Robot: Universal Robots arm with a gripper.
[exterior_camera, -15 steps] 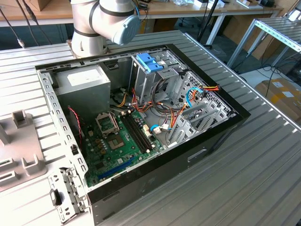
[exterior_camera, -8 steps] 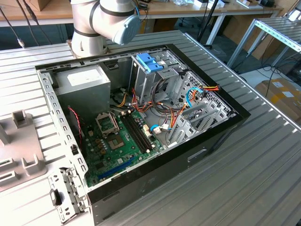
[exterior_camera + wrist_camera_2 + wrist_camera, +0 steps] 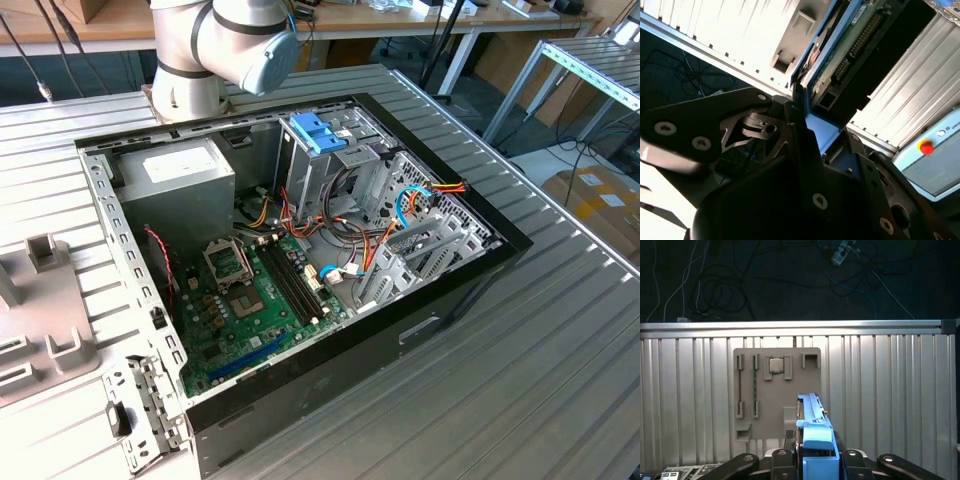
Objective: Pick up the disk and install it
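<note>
Ribbed table (image 3: 890,390); disk (image 3: 811,412) half-hidden in hand (image 3: 816,458)

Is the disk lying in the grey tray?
No, the first wrist view shows the gripper shut on the disk, clear of the grey tray.

Table: ribbed silver aluminium worktop (image 3: 520,380), in the foreground.
Bench: long pale wooden workbench (image 3: 100,22) on white legs, behind the table.
Rack: grey metal-frame stand (image 3: 585,62), at the exterior view's right.
Floor: dark floor (image 3: 790,275) with loose black cables (image 3: 722,290); a brown cardboard box (image 3: 600,205) sits near the stand.
</note>
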